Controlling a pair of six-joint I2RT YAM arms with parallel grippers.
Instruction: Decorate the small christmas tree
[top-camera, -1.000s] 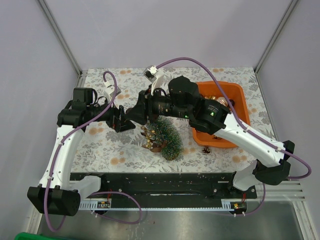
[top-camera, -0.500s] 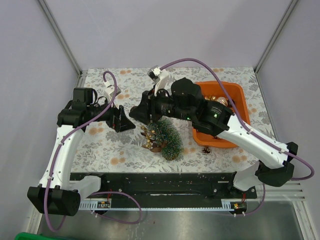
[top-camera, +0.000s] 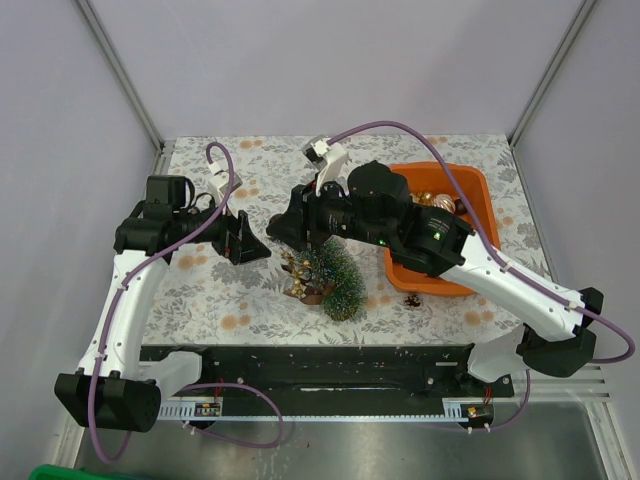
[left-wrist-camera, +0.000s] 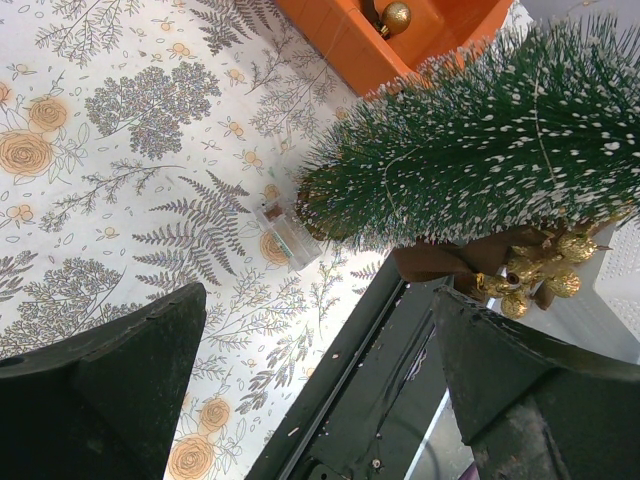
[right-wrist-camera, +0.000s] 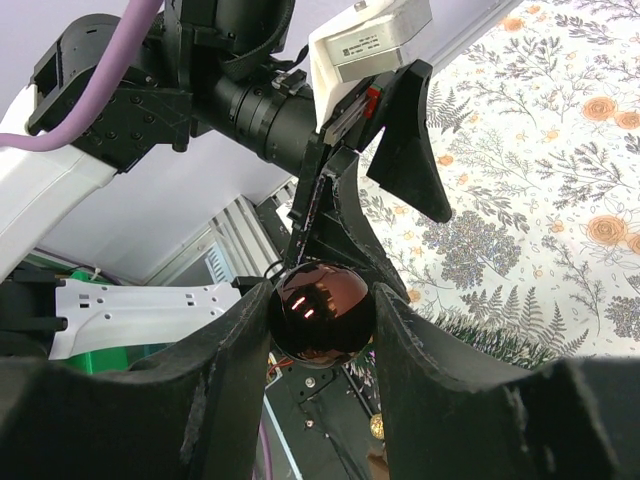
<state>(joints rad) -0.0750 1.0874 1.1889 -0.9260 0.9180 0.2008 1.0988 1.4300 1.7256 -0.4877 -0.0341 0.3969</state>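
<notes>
Top external: right tool (top-camera: 280, 228), clenched on a dark red bauble (right-wrist-camera: 320, 312), has shifted slightly frame-right, nearer the small christmas tree (top-camera: 335, 275). Hanging looks next. Left tool (top-camera: 248, 240) is released.

The left arm (top-camera: 120, 310) and right arm (top-camera: 515, 290) are glossy white links between bulky black joints; purple cables (top-camera: 222, 165) loop along both; a green light (top-camera: 437, 231) glows on one; a white labelled box (right-wrist-camera: 372, 32) caps a wrist; the right gripper (right-wrist-camera: 320, 312) has blunt matte-black fingers (right-wrist-camera: 215, 385).

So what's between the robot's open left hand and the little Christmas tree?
A bunch of small gold baubles with a brown bow, right at the tree on the flowery cloth. The top view shows it best.
</notes>
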